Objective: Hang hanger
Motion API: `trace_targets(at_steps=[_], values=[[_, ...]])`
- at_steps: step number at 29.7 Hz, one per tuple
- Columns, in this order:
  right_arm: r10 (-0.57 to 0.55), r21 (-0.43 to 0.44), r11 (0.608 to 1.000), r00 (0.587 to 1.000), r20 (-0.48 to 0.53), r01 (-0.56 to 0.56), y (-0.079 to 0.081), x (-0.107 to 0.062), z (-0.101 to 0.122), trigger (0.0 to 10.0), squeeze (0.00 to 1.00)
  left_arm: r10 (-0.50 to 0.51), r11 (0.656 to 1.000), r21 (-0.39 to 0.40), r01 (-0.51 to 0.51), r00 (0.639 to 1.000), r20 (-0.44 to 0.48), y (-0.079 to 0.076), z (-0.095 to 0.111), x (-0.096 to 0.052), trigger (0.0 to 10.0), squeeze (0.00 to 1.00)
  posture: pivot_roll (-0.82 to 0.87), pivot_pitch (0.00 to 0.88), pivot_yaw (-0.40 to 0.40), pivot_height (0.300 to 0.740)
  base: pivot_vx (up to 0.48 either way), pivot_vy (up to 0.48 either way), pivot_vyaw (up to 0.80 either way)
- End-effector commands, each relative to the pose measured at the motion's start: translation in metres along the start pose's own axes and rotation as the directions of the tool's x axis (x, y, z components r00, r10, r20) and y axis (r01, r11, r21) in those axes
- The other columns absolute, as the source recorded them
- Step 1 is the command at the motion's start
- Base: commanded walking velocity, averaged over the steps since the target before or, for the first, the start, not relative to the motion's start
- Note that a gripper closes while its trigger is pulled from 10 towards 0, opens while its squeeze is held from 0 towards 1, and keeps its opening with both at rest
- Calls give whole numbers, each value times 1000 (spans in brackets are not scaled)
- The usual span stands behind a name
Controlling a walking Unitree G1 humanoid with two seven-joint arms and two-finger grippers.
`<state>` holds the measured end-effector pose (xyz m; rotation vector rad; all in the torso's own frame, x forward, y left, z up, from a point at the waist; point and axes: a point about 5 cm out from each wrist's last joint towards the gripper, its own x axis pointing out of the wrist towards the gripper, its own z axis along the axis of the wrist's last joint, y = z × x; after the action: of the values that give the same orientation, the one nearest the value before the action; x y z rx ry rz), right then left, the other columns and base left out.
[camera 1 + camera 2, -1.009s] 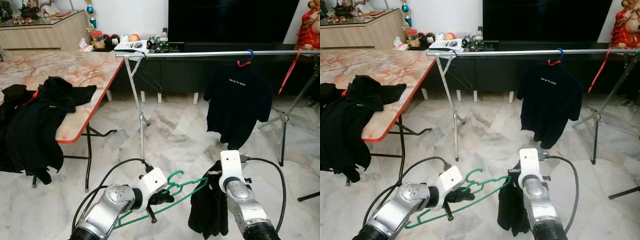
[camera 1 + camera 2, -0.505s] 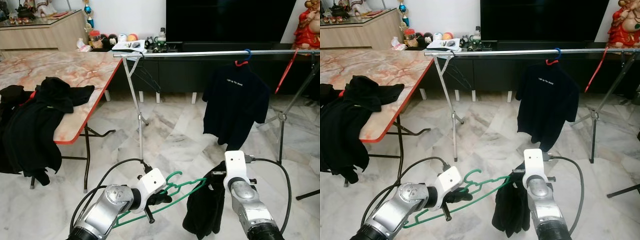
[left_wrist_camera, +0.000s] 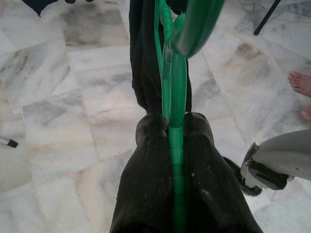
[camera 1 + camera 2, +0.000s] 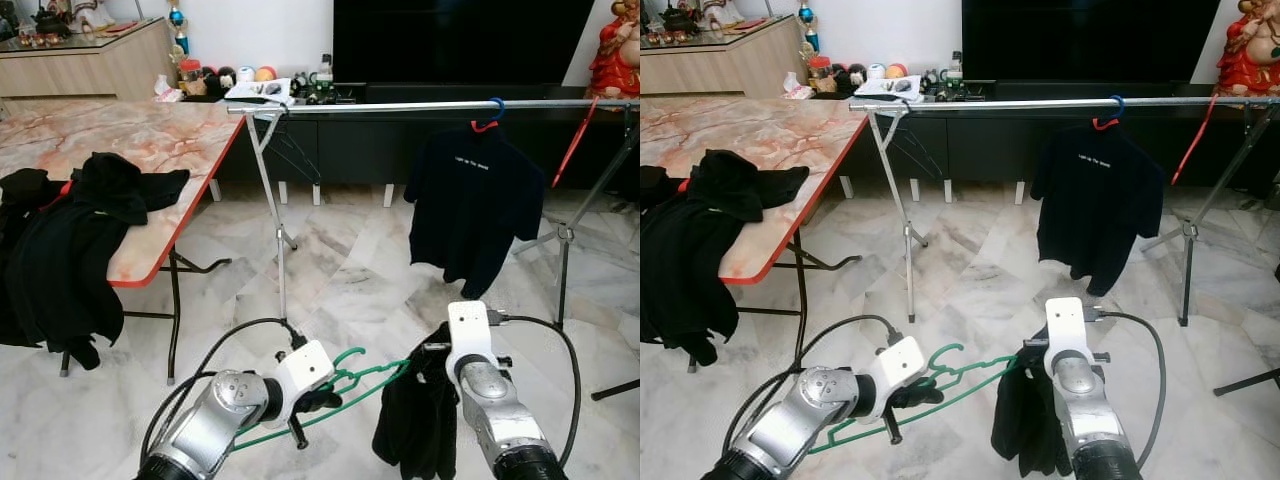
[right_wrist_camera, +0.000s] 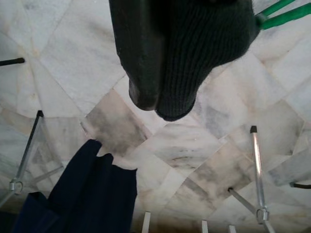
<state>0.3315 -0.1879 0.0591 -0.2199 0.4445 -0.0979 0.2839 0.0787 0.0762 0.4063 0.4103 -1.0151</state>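
The green hanger (image 4: 345, 385) sits low and near, well short of the rail (image 4: 430, 106) at the far side, spanning both arms. The left gripper (image 3: 171, 145) has its fingers pressed together on the hanger's shaft near the hook, probably to keep the hook free for the rail. The right gripper (image 5: 167, 104) pinches the black garment (image 4: 415, 425) draped on the hanger's right end. The cloth hides that end.

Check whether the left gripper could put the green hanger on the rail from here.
Probably not yet. The left gripper grips the green hanger well above the floor, while the rail runs farther ahead and higher, so the robot likely must step closer and lift.
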Motion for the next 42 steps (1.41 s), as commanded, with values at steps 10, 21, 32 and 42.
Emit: trace_targets(at_steps=[10,21,32,42], values=[[-12,1,1000,1000,26,12,-1,0,7,10000,0,182,983,11,-182,983,-20,19,-1,3,10000,0,57,22,47,740,0,0,0],[-13,13,1000,999,30,13,4,1,11,10000,0,-88,996,-1,89,993,74,-10,8,-1,10000,0,67,27,45,740,0,0,0],[-18,51,999,1000,22,17,7,2,11,10000,0,-85,995,-37,90,990,112,-11,17,0,10000,0,73,32,47,740,0,0,0],[-30,77,997,999,22,29,7,0,11,10000,0,48,996,-71,-45,998,47,1,14,6,10000,0,69,37,52,740,0,0,0]])
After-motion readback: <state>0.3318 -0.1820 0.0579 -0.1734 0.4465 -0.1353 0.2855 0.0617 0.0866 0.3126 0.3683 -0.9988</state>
